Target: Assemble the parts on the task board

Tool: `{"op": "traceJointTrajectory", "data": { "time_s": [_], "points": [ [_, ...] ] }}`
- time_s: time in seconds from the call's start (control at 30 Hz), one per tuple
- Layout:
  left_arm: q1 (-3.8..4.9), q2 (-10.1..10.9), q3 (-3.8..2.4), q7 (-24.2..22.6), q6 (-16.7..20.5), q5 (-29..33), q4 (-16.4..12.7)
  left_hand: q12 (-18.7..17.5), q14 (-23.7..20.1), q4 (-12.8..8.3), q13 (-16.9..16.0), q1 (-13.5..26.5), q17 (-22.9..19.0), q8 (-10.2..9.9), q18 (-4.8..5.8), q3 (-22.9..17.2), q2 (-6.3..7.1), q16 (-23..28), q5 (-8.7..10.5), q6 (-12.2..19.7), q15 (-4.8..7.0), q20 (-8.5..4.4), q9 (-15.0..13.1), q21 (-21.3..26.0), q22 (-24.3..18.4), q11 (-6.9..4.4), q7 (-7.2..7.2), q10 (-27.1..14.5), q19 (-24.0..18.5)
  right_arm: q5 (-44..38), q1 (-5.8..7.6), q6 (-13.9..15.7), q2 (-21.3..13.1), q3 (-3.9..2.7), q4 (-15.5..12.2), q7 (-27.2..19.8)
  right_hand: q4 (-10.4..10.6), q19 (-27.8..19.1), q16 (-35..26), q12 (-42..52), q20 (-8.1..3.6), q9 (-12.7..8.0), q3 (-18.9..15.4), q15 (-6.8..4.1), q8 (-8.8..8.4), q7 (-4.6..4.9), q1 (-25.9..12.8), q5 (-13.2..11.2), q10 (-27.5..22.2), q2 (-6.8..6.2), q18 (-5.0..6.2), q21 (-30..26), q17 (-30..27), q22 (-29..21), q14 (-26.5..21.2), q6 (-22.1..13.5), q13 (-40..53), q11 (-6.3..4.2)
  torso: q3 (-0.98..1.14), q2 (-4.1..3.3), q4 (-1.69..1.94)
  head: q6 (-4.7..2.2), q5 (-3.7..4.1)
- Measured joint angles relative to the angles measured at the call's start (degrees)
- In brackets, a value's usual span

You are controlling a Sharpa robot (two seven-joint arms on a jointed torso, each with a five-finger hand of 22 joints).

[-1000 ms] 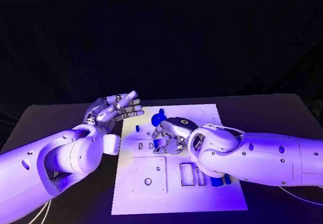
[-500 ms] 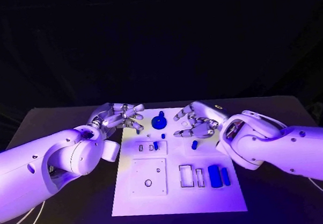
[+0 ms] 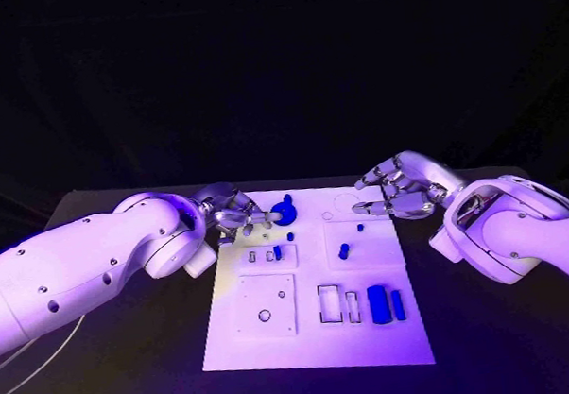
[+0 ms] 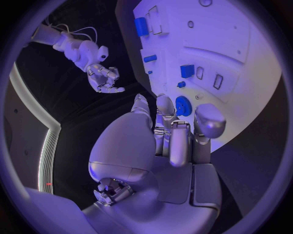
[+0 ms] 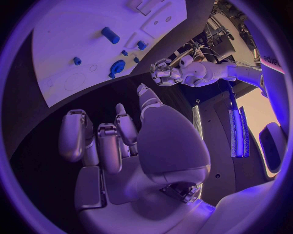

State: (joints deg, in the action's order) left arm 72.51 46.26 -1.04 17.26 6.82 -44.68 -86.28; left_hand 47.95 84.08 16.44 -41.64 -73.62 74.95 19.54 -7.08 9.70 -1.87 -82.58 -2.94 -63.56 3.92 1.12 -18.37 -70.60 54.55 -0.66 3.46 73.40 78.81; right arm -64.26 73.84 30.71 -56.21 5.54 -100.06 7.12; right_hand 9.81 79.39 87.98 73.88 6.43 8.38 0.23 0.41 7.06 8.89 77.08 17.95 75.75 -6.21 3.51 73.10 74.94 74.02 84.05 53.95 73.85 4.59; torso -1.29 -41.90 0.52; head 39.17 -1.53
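The white task board (image 3: 314, 346) lies in the middle of the table. A round blue part with a short handle (image 3: 282, 213) sits at its far end. My left hand (image 3: 232, 210) hovers well above the table by that part with its fingers half curled. In the left wrist view the round blue part (image 4: 182, 105) shows beyond my fingertips, between two fingers; they do not touch it. My right hand (image 3: 396, 195) hovers off the board's far right corner, fingers curled in with nothing in them. A short blue peg (image 3: 345, 250) lies loose mid-board.
Small blue pieces (image 3: 275, 252) stand by the slots left of the peg. Several blue blocks (image 3: 378, 303) sit near the board's right edge beside a rectangular recess (image 3: 329, 304). A square plate (image 3: 265, 308) occupies the near left of the board.
My right hand has lifted from the board's middle and drawn back to the far right, uncovering the blue peg. My left hand has moved right to the round part, fingers curling.
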Motion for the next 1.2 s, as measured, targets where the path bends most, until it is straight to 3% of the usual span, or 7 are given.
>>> {"op": "traceJointTrajectory", "data": {
  "time_s": [0.03,0.17,0.23,0.43,0.9,0.93,1.2],
  "points": [
    [0.34,-0.9,0.00,1.8,-1.1,-2.0,0.7,2.1,-0.1,-0.2,-2.2,0.3,0.0,0.7,0.86,0.3,-0.27,0.0,0.00,0.3,0.12,-0.11,-0.9,-1.1,1.8,0.00,-0.31,0.0,0.7,0.3,0.03,0.0,-0.2,0.00,0.1,0.0,0.1,0.0,0.0,0.0,0.00,0.0,-0.1,0.00,0.00,0.00,0.0,0.1,0.0,0.00,0.00,0.0,0.0,0.0,0.0,0.0,0.0,0.00,0.05,0.10,0.00,0.07,-0.07],
    [1.10,-3.2,-0.01,7.1,-4.4,-7.2,2.7,7.2,0.0,0.0,-7.7,1.3,0.0,3.1,0.94,1.5,-0.48,0.0,0.00,1.5,0.50,-0.54,-3.8,-3.8,6.2,-0.19,-0.59,0.2,2.3,1.1,0.07,0.0,-0.4,0.01,0.3,0.0,0.1,0.0,-0.2,0.0,0.00,0.0,-0.1,0.00,0.23,-0.16,0.0,0.5,0.0,0.00,0.00,0.0,0.0,0.0,0.0,0.2,-0.1,0.00,0.19,0.32,0.00,0.26,-0.26],
    [1.39,-4.2,-0.01,9.3,-5.7,-8.9,3.5,8.4,0.0,0.1,-9.0,1.9,0.0,3.8,1.73,1.9,-0.37,0.0,0.00,2.0,0.50,-0.62,-4.8,-4.7,7.7,-0.19,-0.51,0.2,2.8,1.3,0.09,0.0,-0.4,0.01,0.4,0.1,0.1,0.0,-0.2,0.0,0.00,0.0,-0.1,0.00,0.23,-0.16,0.0,0.5,0.0,0.00,0.00,0.0,0.0,0.0,0.0,0.2,-0.1,-0.02,0.19,0.37,0.00,0.31,-0.34],
    [2.29,-7.4,0.19,15.2,-9.0,-12.8,5.6,10.9,-0.1,0.2,-11.7,3.7,0.0,5.1,1.74,3.2,0.34,0.0,0.00,2.6,0.67,-0.72,-6.7,-6.2,10.4,-0.49,-0.71,0.5,3.5,1.8,0.11,0.0,-0.6,0.02,0.9,0.3,0.2,0.0,-0.2,0.0,0.00,0.0,-0.2,-0.04,0.23,-0.16,0.2,0.8,-0.2,0.23,0.00,0.0,0.0,0.0,-0.1,0.2,-0.1,-0.20,0.20,0.36,0.01,0.57,-0.47],
    [2.79,-11.6,1.25,21.4,-13.5,-16.1,9.2,12.6,-0.1,0.2,-14.0,6.6,0.0,6.5,1.74,3.5,1.60,0.0,-0.01,3.3,0.68,-0.73,-8.9,-7.3,12.5,-0.70,-0.99,0.7,3.9,2.1,0.12,-0.1,-0.5,0.02,1.4,0.7,0.4,-0.2,-0.2,0.0,-0.20,0.0,-0.4,-0.37,0.46,-0.16,0.0,1.7,0.0,0.48,-0.01,-0.2,0.0,-0.1,-0.1,0.2,-0.2,-0.40,0.18,0.24,-0.04,1.29,-0.46],
    [2.79,-11.9,1.35,21.5,-13.9,-16.2,9.4,13.0,-0.1,0.3,-14.2,7.0,0.0,6.7,2.35,3.5,1.99,0.0,-0.01,3.3,0.68,-0.85,-9.1,-7.5,12.6,-0.70,-1.00,0.7,4.0,2.1,0.12,-0.1,-0.5,0.02,1.4,0.7,0.2,-0.2,-0.2,0.0,-0.21,0.0,-0.5,-0.43,0.46,-0.16,0.0,1.7,0.0,0.48,0.00,-0.2,0.0,-0.1,0.0,0.2,-0.2,-0.40,0.17,0.24,-0.05,1.31,-0.46],
    [2.80,-12.6,1.63,22.2,-15.6,-16.6,10.0,13.3,-0.1,0.4,-14.7,7.7,0.0,7.1,2.35,2.4,2.72,0.0,-0.01,3.7,0.67,-0.93,-9.8,-7.9,13.2,-0.86,-1.01,0.9,4.1,2.1,0.13,-0.2,-0.4,0.02,1.5,0.8,0.4,-0.2,-0.2,0.0,-0.21,0.0,-0.7,-0.43,0.46,-0.16,0.0,1.7,0.0,0.47,0.00,-0.2,0.0,-0.1,0.0,0.2,-0.2,-0.40,0.16,0.24,-0.03,1.61,-0.35]
  ]
}}
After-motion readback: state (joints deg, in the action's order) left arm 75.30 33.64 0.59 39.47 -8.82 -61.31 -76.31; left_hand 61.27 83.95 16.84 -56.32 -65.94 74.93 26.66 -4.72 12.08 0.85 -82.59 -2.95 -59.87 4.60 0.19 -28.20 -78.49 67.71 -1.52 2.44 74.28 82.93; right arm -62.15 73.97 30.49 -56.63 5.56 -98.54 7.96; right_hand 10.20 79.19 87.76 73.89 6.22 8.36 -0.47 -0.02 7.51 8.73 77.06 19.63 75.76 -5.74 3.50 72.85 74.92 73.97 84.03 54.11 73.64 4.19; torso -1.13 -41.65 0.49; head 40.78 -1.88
